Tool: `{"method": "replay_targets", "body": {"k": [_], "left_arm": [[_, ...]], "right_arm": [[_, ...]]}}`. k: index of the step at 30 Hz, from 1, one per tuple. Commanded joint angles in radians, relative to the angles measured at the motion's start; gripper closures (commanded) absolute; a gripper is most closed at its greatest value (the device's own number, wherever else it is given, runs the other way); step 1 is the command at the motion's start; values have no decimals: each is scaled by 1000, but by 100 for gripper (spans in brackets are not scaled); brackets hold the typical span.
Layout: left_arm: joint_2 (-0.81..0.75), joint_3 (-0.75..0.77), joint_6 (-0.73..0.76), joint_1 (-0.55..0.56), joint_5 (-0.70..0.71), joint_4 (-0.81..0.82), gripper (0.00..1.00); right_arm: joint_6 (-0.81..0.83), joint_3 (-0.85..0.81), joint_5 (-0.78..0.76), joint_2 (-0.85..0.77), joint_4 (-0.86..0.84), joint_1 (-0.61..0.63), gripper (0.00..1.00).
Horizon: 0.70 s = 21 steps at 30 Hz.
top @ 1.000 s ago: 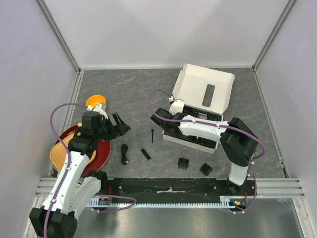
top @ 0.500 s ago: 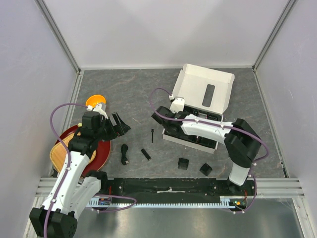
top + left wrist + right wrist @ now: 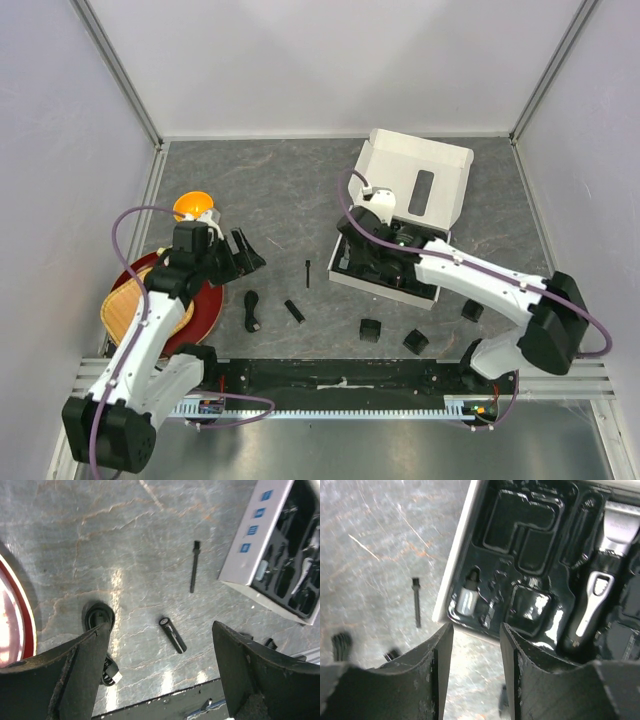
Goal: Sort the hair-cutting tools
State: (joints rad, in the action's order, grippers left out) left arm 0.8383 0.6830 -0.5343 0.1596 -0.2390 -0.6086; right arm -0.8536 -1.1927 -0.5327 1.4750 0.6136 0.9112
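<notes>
Right gripper hangs part-open over the tray (clipper seated inside); left gripper gapes empty.

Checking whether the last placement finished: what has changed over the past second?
The right gripper rose over the left end of the white box's black tray, and its jaws opened, empty. Its arm swung right, uncovering a guard comb. The left gripper stays open, barely moved; cable, brush and two other guard combs lie unmoved.

The right claw hangs over the black tray's nine-o'clock end; cable and brush lie on the counter toward its eight o'clock.
</notes>
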Motion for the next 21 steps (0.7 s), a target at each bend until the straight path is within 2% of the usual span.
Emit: {"method": "replay_targets", "body": {"k": [1, 9, 13, 21], "left_arm": [[97, 42, -32, 29, 53, -86, 11], [222, 7, -154, 122, 165, -103, 16], [219, 3, -228, 248, 296, -144, 16], [261, -19, -314, 301, 428, -218, 18]], "right_arm": [[39, 91, 56, -110, 32, -3, 49], [63, 145, 53, -163, 3, -11, 45], [64, 173, -1, -191, -11, -21, 45], [109, 226, 17, -249, -66, -61, 43]]}}
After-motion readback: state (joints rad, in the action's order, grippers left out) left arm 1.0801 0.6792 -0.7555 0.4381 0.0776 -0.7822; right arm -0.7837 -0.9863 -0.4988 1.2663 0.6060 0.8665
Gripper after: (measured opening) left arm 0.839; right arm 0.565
